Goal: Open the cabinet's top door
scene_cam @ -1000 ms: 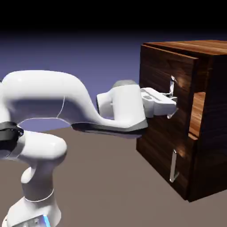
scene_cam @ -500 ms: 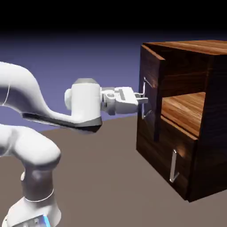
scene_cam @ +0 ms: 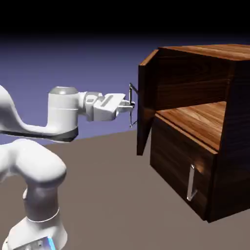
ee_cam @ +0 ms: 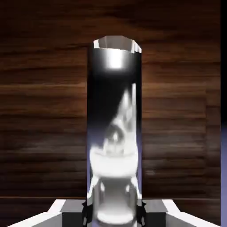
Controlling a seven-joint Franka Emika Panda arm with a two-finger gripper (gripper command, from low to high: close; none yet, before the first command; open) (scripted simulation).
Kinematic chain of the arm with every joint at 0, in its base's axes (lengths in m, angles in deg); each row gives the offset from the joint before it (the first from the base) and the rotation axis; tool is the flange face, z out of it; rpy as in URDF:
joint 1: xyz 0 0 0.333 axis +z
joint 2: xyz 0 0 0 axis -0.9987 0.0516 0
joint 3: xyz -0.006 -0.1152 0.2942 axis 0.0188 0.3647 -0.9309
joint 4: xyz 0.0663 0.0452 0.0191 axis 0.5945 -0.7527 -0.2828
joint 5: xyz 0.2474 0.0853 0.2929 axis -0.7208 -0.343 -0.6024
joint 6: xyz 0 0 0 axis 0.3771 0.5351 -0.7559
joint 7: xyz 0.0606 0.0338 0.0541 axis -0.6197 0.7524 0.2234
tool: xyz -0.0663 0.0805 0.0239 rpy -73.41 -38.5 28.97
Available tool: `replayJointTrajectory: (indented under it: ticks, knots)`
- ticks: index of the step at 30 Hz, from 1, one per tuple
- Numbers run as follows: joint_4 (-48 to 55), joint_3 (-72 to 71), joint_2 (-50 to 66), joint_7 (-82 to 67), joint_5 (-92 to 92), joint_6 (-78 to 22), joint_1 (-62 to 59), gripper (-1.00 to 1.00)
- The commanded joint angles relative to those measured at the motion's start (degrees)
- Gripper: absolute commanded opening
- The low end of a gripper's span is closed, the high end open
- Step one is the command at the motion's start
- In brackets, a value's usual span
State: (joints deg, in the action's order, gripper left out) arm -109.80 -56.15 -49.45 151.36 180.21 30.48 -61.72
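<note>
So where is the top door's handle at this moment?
In the exterior view the handle sits left of the cabinet, on the swung-open top door, held in the gripper. In the hand view it stands upright between the jaws.

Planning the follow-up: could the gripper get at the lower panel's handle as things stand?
Probably not right now: the gripper is shut on the top door's handle. Once it lets go, the lower handle looks unobstructed; the open top door sits above it.
</note>
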Motion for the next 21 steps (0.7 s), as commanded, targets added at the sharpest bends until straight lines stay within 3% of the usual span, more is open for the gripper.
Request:
replayJointTrajectory:
  ticks: [1,12,21]
  knots:
    - [0.10,-2.06,0.13,-0.21,-2.59,-1.73,0.63,-1.00]
    - [8.20,-24.90,10.12,1.80,-27.89,-21.64,3.42,-1.00]
    - [24.50,-43.57,25.22,6.74,-42.82,-39.56,-6.08,-1.00]
